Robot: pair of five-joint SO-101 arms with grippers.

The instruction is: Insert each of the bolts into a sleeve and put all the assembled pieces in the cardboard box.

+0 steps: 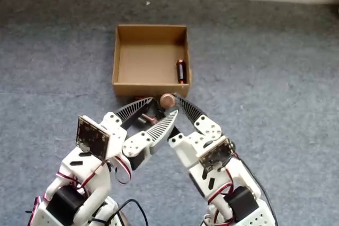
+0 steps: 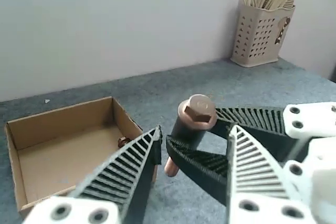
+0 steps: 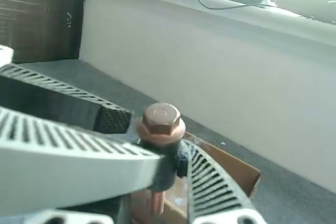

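right fingers [image 3: 210, 182] clamp upright sleeve [image 3: 167, 169], bolt [image 3: 160, 120] inside head-up, shank down; left fingers [image 2: 126, 171] spread, empty.

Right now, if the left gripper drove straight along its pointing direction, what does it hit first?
Most likely the sleeve, with the bolt in it, held by the right gripper just ahead of the left gripper, whose jaws are open. The cardboard box lies beyond.
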